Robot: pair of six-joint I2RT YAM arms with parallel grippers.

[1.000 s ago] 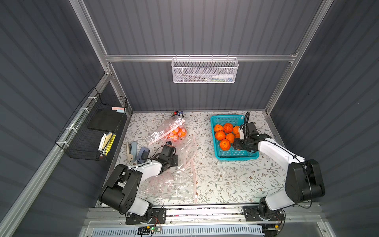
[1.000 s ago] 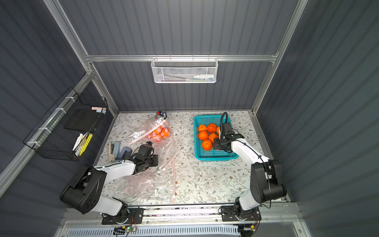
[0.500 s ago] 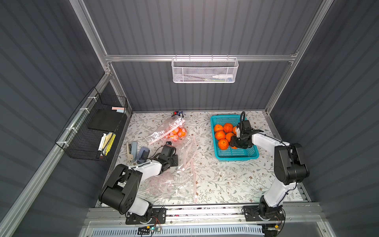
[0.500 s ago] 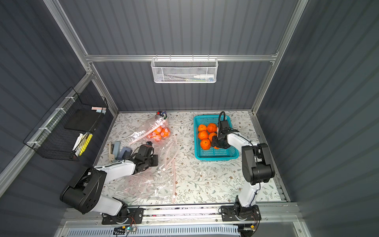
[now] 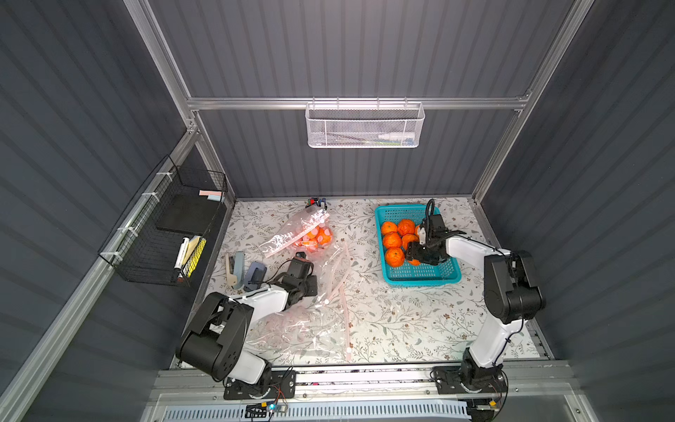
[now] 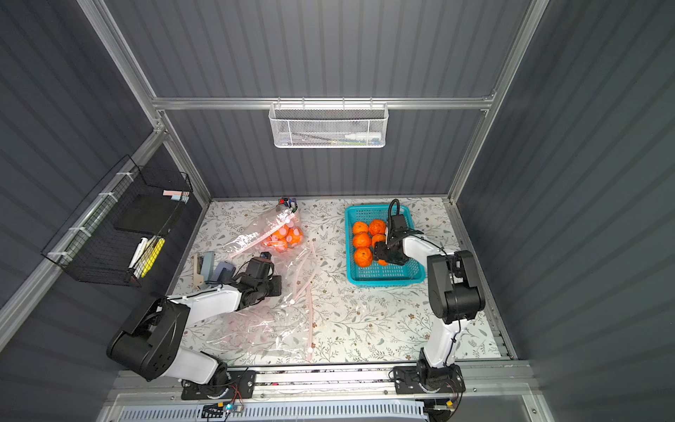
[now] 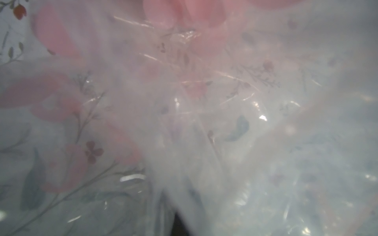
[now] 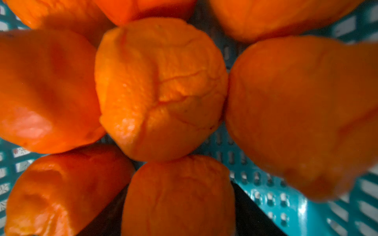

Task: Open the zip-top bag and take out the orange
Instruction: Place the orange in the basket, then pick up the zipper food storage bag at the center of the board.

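Note:
A zip-top bag [image 5: 292,234] [image 6: 255,234] with pink dots lies at the back of the table with several oranges [image 5: 317,235] inside. Empty clear bags [image 5: 321,318] [image 6: 277,329] are spread in front. My left gripper [image 5: 300,257] [image 6: 264,257] [image 7: 180,222] is shut on bag film, which drapes over its camera and hides the jaws. My right gripper [image 5: 412,255] [image 6: 380,255] [image 8: 178,190] is down in the teal basket [image 5: 420,281] [image 6: 383,283], open, with one orange [image 8: 178,204] [image 5: 414,261] lying between its fingers among several others [image 5: 392,239] [image 8: 159,87].
Stapler-like tools [image 5: 237,268] lie at the table's left edge beside my left arm. A black wire rack [image 5: 171,234] hangs on the left wall and a white mesh basket [image 5: 365,126] on the back wall. A small toy [image 5: 316,202] sits at the back edge.
My right arm folded in and its gripper moved from the basket's right side down and left onto the oranges; its jaws widened. The left arm has not moved.

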